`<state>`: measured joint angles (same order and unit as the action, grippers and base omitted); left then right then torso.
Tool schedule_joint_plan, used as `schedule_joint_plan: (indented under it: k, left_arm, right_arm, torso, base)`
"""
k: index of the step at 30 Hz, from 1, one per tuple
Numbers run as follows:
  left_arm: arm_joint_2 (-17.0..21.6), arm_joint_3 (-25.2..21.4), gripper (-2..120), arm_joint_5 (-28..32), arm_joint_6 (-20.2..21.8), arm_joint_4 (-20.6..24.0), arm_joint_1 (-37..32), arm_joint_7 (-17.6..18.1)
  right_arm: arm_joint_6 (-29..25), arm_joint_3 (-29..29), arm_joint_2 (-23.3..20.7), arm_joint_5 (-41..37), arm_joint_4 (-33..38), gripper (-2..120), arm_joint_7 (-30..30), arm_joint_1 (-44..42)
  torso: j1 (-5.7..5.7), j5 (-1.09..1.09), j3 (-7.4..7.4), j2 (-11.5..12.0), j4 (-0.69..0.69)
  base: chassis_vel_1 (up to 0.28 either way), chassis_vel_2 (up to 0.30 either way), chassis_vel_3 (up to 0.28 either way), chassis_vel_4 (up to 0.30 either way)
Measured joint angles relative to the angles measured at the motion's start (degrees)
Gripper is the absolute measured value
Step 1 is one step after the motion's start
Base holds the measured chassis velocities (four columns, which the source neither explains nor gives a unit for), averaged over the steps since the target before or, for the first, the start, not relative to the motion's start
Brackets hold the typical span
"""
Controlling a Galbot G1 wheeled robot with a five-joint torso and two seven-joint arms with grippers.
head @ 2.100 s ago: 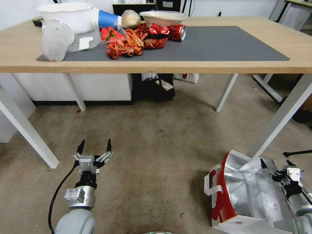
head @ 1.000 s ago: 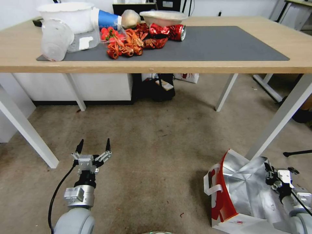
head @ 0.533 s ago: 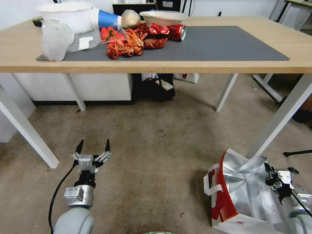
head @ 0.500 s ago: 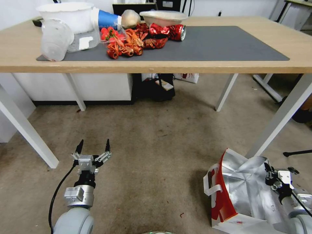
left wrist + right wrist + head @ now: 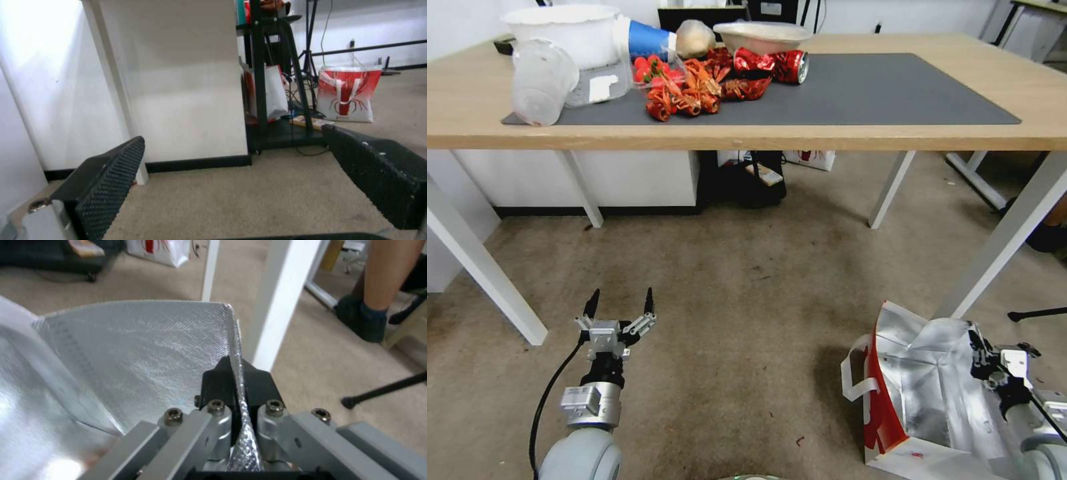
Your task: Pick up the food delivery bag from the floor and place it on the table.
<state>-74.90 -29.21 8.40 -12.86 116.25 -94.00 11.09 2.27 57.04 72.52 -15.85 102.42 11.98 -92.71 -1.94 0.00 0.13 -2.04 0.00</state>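
The bag (image 5: 924,393) sits on the floor (image 5: 747,313) beside a table (image 5: 760,133) leg, its rim pinched tight by the right gripper (image 5: 977,350) (foil lining showing); the left gripper (image 5: 620,303) hovers nearby, fingers spread.

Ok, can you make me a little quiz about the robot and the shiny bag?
1. True or false: the food delivery bag stands on the table.
2. Which gripper pinches the bag's rim? A) left gripper B) right gripper
3. Fill in: the left gripper hangs open above the ____.

Key: 1. False, it stands on the floor. 2. B, clamped on the foil edge. 3. Floor.
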Motion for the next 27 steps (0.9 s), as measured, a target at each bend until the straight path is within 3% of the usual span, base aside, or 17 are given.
schedule_joint_plan:
  k: [14, 27]
  left_arm:
    - [0.0, 0.1, 99, -0.3, -0.5, -0.1, -0.1, 0.0]
    - [0.2, 0.1, 99, -0.5, -1.4, -0.6, -0.7, 0.0]
  right_arm:
    - [0.6, -0.1, 1.5, -1.2, 8.2, 0, 0.7, -2.3]
    - [0.0, -1.0, 2.2, -1.7, 11.1, 0, 2.0, -3.0]
  torso:
    - [0.0, 0.0, 0.0, 0.0, 0.01]
    - [0.0, 0.0, 0.0, 0.0, 0.01]
  base:
    - [0.0, 0.0, 0.0, 0.0]
    - [0.0, 0.0, 0.0, 0.0]
